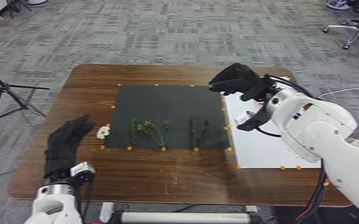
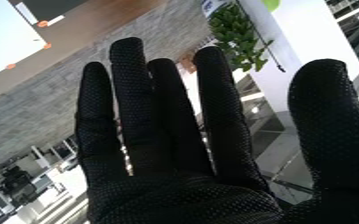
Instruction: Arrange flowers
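Well, two black-gloved hands can be seen. The right hand (image 1: 235, 80) is up by the far right corner of the one dark mat (image 1: 162, 96), near the far end of the one white sheet (image 1: 266, 154). The left hand (image 1: 66, 142) is well apart from it, to the left of the mat.

One small bunch of white flowers (image 1: 103, 132) sits just to the right of the left hand. Farther to the right of that hand, on the mat, come one thin green stem (image 1: 133, 133), then one green bunch (image 1: 150, 129) with branches, then two darker green stems (image 1: 198, 131) side by side. They all lie nearer the robot than the right hand does. The stems cross and are very thin, so I can't tell just how many are in the green bunch.

The right arm (image 1: 313, 122) hides some of the white sheet. Something pale (image 1: 244, 118) peeks out by its wrist, too hard to make out.

The right hand is wide open, its fingers (image 2: 140, 100) straight and its thumb (image 2: 322, 100) held well out, and it has hold of nothing. The left hand is mostly closed, its fingers drawn together, but holds nothing.
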Robot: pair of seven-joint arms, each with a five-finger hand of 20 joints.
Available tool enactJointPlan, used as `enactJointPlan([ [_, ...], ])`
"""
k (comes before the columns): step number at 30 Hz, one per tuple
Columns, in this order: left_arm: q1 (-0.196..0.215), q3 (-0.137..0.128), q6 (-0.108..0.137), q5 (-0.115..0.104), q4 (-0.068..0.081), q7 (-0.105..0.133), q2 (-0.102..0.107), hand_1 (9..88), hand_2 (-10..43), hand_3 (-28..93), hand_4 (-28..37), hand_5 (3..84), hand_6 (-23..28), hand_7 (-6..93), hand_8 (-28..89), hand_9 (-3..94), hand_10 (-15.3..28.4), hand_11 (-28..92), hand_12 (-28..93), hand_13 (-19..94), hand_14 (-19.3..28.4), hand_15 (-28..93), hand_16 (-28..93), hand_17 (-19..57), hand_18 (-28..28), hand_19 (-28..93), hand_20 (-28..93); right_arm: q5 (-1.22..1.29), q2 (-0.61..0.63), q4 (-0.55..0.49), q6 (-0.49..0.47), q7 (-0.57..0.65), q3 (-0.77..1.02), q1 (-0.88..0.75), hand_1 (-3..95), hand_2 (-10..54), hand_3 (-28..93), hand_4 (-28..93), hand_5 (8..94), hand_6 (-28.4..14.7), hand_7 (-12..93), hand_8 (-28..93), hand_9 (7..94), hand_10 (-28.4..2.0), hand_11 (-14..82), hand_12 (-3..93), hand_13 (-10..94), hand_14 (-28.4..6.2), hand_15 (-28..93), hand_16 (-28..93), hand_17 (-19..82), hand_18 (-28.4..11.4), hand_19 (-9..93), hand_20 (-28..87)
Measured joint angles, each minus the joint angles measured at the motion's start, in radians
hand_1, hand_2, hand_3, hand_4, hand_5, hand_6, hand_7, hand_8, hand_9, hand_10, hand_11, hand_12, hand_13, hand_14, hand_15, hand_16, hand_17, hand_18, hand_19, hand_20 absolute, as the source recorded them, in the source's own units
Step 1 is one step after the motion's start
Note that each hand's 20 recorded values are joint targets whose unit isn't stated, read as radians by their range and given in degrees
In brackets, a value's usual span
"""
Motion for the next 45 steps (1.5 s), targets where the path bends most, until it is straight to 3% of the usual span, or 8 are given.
enactJointPlan([
  [6,-0.072,0.045,-0.007,0.003,0.03,-0.012,-0.002,25.3,5.8,70,-28.3,55.1,1.9,17.5,-7,53.6,15.1,25,15,41,16.6,21,0,11.4,10.1,8,20,0.005,-0.004,0.0,-0.002,-0.002,0.0,0.0,29.1,2.6,63,-13,58.5,-4.5,12,-6,53.2,-18.5,6.9,17.5,48,-19.0,31,27,19,-21.5,48,37],
  [13,-0.153,0.081,-0.026,0.016,0.067,-0.024,-0.027,25.3,5.8,70,-28.3,55.0,2.0,17.4,-7,53.5,15.0,25,15,41,16.7,21,0,11.4,10.0,8,20,0.009,-0.012,0.002,-0.011,-0.003,-0.002,0.002,29.1,2.6,63,-14,58.5,-4.5,12,-6,53.2,-18.5,6.9,17.5,48,-19.0,31,27,19,-21.4,48,37],
  [24,-0.171,0.094,-0.025,0.037,0.071,-0.028,-0.031,25.2,5.8,70,-28.3,55.2,1.9,17.6,-7,53.4,14.9,25,15,41,16.5,21,0,11.1,10.1,8,20,0.013,-0.015,0.003,-0.019,-0.002,-0.002,0.003,28.9,2.9,63,-14,58.5,-4.6,12,-6,53.4,-18.6,6.9,17.5,48,-19.0,31,27,19,-21.4,47,37],
  [26,-0.165,0.09,-0.008,0.025,0.07,-0.024,-0.028,25.1,5.9,70,-28.3,55.2,1.9,17.7,-7,53.3,14.9,25,15,41,16.4,21,0,11.1,10.1,8,20,0.015,-0.015,0.003,-0.021,-0.001,-0.002,0.002,28.8,3.0,63,-14,58.5,-4.5,12,-6,53.4,-18.6,6.9,17.5,48,-19.0,31,27,19,-21.4,47,37],
  [29,-0.146,0.078,0.031,-0.021,0.067,-0.02,-0.017,25.0,6.0,69,-28.3,55.2,1.9,17.7,-7,53.2,14.9,25,15,41,16.4,21,0,11.1,10.0,8,20,0.017,-0.014,0.003,-0.027,-0.001,-0.002,0.0,28.8,3.0,63,-14,58.5,-4.6,12,-6,53.5,-18.5,6.9,17.5,48,-19.0,31,27,19,-21.4,47,37],
  [32,-0.116,0.063,0.045,-0.056,0.059,-0.021,-0.004,24.9,6.1,69,-28.3,55.2,2.0,17.6,-8,53.3,14.9,25,15,41,16.4,21,0,11.0,10.0,8,20,0.018,-0.012,0.003,-0.031,-0.001,-0.006,0.0,28.8,3.0,63,-13,58.5,-4.5,12,-6,53.4,-18.6,7.0,17.5,48,-19.2,31,27,19,-21.3,47,37],
  [38,-0.094,0.062,0.049,-0.074,0.053,-0.033,0.018,24.7,6.2,69,-28.3,54.9,2.1,17.4,-7,53.2,15.0,25,15,40,16.4,21,0,10.8,10.0,8,20,0.02,-0.009,0.003,-0.041,-0.001,-0.017,0.001,28.7,3.1,63,-13,58.5,-4.6,12,-6,53.3,-18.6,7.0,17.6,48,-19.1,31,27,19,-21.5,46,36],
  [45,-0.121,0.106,0.043,-0.079,0.063,-0.072,0.046,24.7,6.2,70,-28.3,54.8,2.2,17.3,-7,53.1,15.0,25,15,40,16.5,21,0,10.7,10.0,8,20,0.02,-0.008,0.003,-0.049,-0.002,-0.034,0.008,28.7,3.1,63,-13,58.4,-4.6,12,-6,53.3,-18.5,6.9,17.5,48,-19.2,31,27,19,-21.5,46,36],
])
